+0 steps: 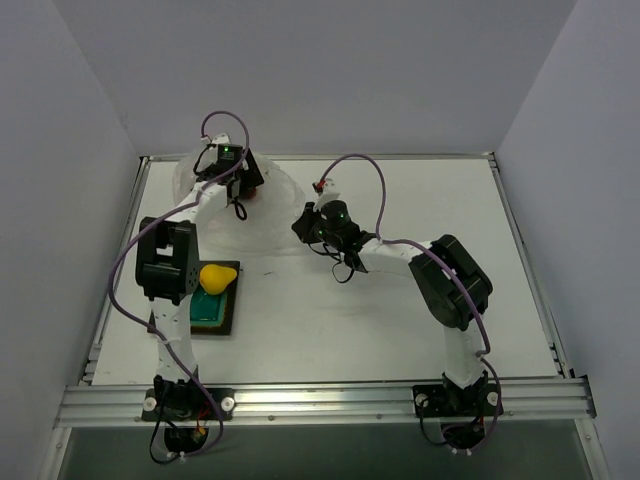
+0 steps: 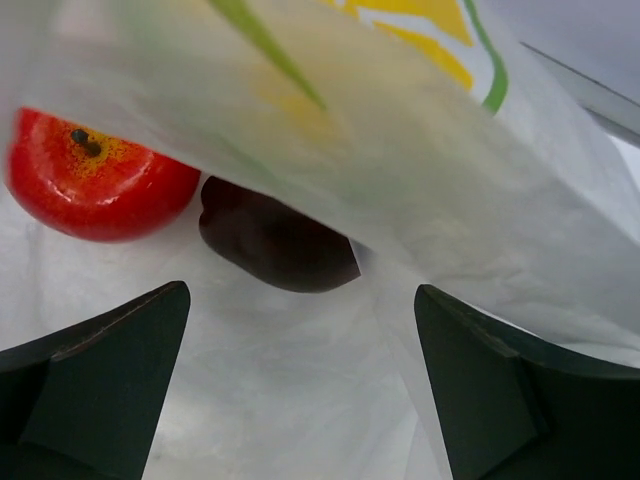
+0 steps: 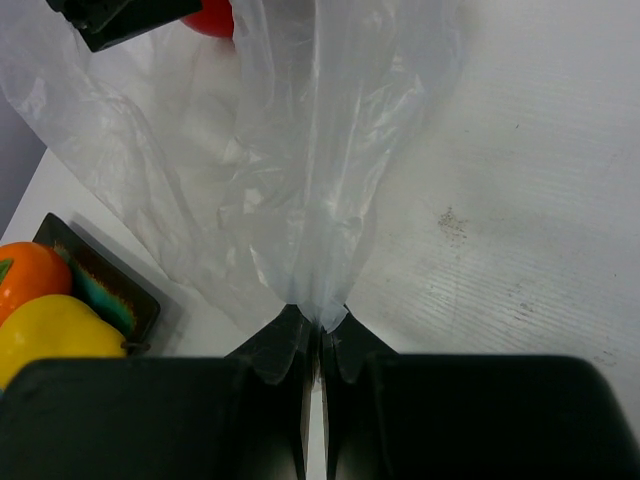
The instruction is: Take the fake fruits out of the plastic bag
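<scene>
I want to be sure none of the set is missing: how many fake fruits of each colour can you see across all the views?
Red fruit: 1, inside the plastic bag
Dark red fruit: 1, inside the bag
Yellow fruit: 1, in the green tray
Orange fruit: 1, in the tray
Total: 4

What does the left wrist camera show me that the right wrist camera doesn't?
Only left wrist: the dark red fruit in the plastic bag, ahead of the open left hand. Only right wrist: the right hand shut on the bag's film, and the orange fruit and yellow fruit on the green tray. Both: the bag and the red fruit.
</scene>
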